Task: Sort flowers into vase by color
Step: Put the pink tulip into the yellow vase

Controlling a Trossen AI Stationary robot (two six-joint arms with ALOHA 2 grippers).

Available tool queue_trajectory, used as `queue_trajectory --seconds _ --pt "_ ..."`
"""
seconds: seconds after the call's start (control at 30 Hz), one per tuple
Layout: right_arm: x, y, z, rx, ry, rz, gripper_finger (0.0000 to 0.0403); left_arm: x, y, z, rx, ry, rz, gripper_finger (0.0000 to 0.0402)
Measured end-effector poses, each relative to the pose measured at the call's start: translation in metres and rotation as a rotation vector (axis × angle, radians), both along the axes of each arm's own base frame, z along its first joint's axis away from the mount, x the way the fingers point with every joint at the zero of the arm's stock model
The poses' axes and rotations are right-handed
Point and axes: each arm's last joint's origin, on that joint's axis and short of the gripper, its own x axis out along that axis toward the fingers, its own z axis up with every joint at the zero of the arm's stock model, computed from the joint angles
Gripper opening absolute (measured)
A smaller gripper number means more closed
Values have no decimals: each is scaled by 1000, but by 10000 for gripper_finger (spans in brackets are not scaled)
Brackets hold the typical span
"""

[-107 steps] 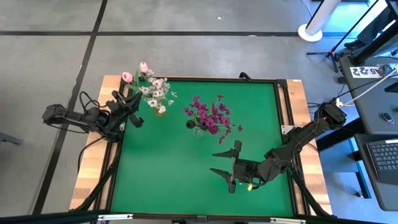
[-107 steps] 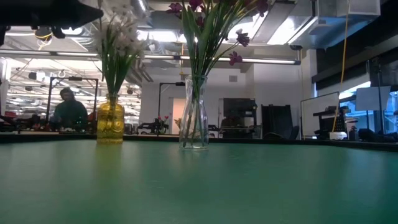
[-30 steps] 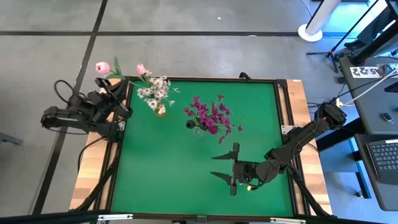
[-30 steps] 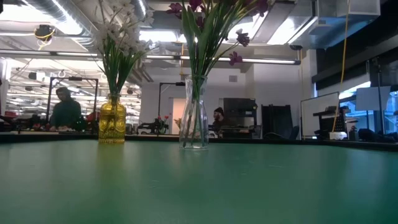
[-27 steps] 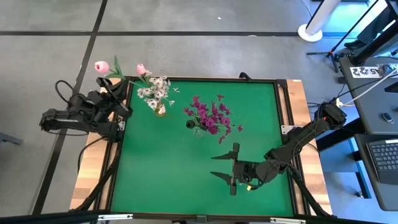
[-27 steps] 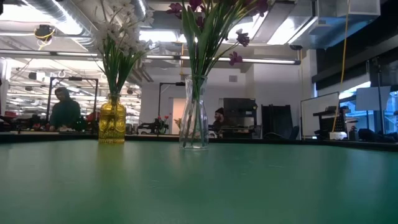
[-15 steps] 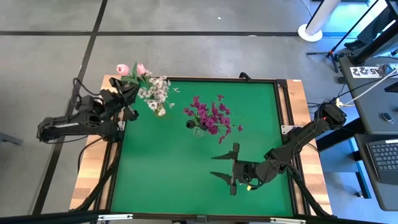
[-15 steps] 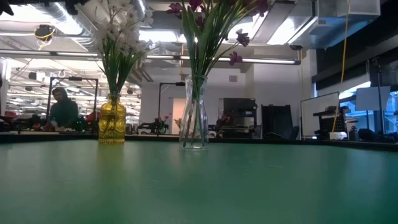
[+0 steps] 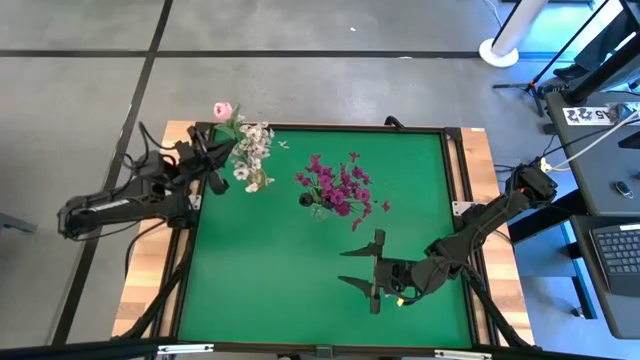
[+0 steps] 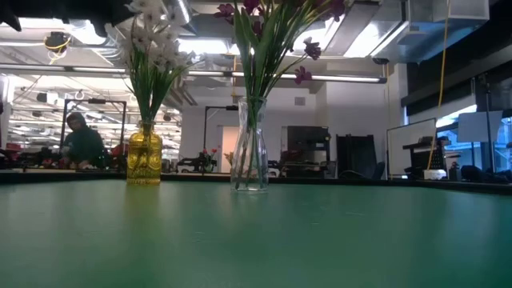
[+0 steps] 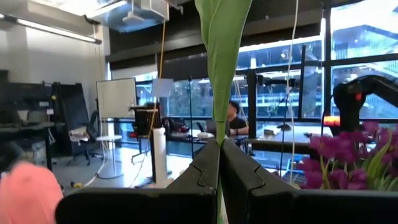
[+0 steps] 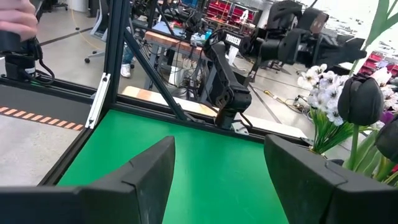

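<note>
My left gripper is at the table's far left corner, next to the white flowers, and is shut on a green tulip stem. A pink bud shows just past the far edge. The white flowers stand with their stems in a yellow vase. Magenta flowers stand in a clear vase mid-table. My right gripper hovers open over the near right part of the mat, with nothing between its fingers. My left gripper pinches the green stem between its two fingers. The fingers come from the table's left, about level. The stem and a leaf rise above the fingers and leave the wrist view at its top. The flower is clear of the table.
The green mat lies in a dark frame on a wooden table. In the wrist view a blurred pink bud shows close by and the magenta blossoms off to one side. People sit at desks beyond the table.
My left gripper has swung toward the table's right, toward the yellow vase, rising a little and staying shut. Only one pink bud now shows from above beside the white flowers, where two showed before.
</note>
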Motion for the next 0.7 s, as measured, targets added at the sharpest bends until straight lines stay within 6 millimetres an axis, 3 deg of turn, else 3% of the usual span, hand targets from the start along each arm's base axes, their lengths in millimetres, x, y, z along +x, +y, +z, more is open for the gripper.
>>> queue_trajectory --seconds 0.47,0.7 --pt "0 0 -2 -2 20 -1 246 4 13 -72 -48 -52 58 0" --pt "0 0 -3 -4 22 -1 246 1 12 -70 4 -142 37 0"
